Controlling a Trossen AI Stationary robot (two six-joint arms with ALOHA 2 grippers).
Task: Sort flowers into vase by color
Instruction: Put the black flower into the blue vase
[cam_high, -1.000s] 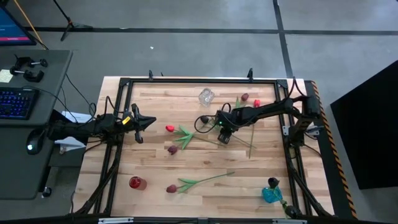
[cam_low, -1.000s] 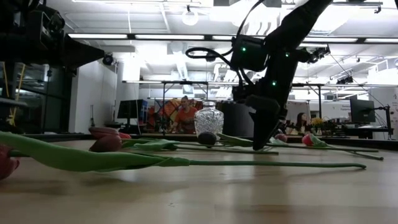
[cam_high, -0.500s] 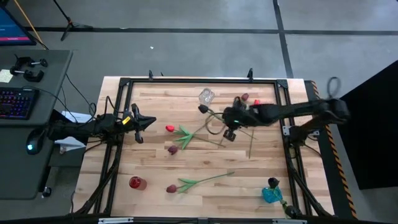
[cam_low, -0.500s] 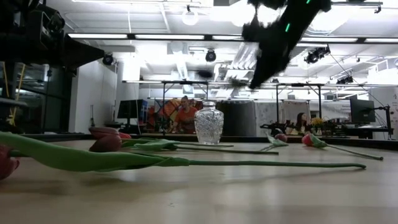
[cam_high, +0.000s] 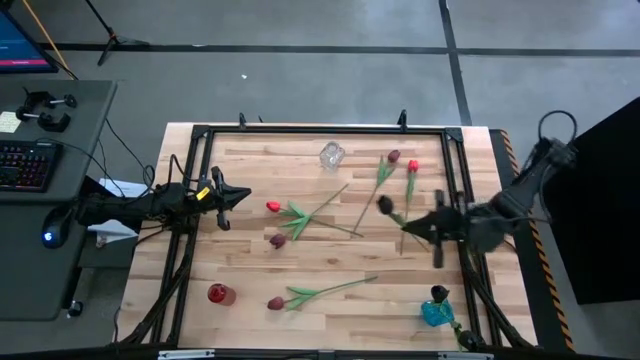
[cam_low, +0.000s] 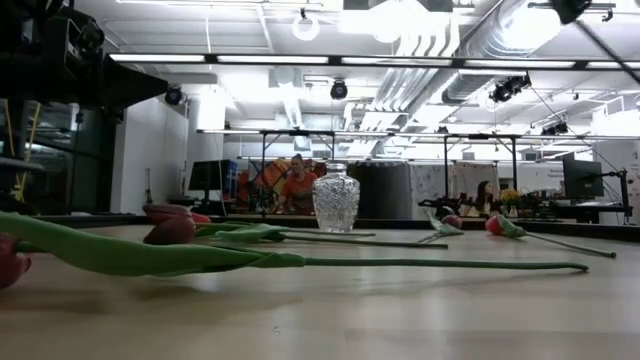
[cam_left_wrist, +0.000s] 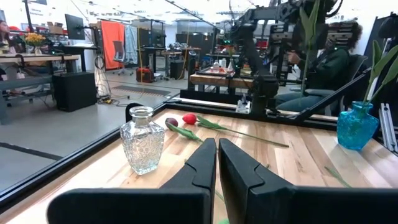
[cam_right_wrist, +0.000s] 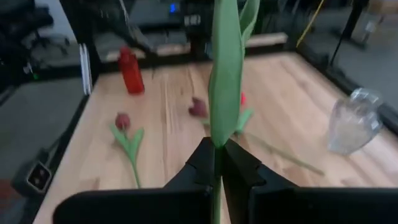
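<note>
My right gripper (cam_high: 412, 225) is above the table's right side, shut on a tulip with a dark head (cam_high: 385, 205). In the right wrist view its green leaf (cam_right_wrist: 225, 74) rises from the shut fingers. My left gripper (cam_high: 222, 205) waits shut at the left side; its fingers (cam_left_wrist: 217, 163) point over the table. Other tulips lie flat on the wood: a red one (cam_high: 272, 207), a maroon one (cam_high: 277, 240), a maroon (cam_high: 394, 156) and a red (cam_high: 413, 166) one at the far side, and one near the front (cam_high: 275, 302). My right gripper pinches the tulip's green stem (cam_right_wrist: 217, 149) between its two fingers. The fingers lie about level, pointing toward the table's left. The tulip is lifted clear of the table, with leaf and dark head (cam_high: 385, 205) standing out beyond the fingertips.
A clear glass vase (cam_high: 331, 155) stands at the far middle, a red vase (cam_high: 218, 294) at the near left, a blue vase (cam_high: 437, 310) at the near right. Black frame rails (cam_high: 320, 129) run along the table's edges. People sit in the room beyond (cam_low: 298, 185).
My right gripper has risen from the table's middle and swung toward the right edge and a little nearer, carrying the dark-headed tulip. The tulip, which lay on the wood, is now lifted clear. In the low view the arm has left the picture upward.
</note>
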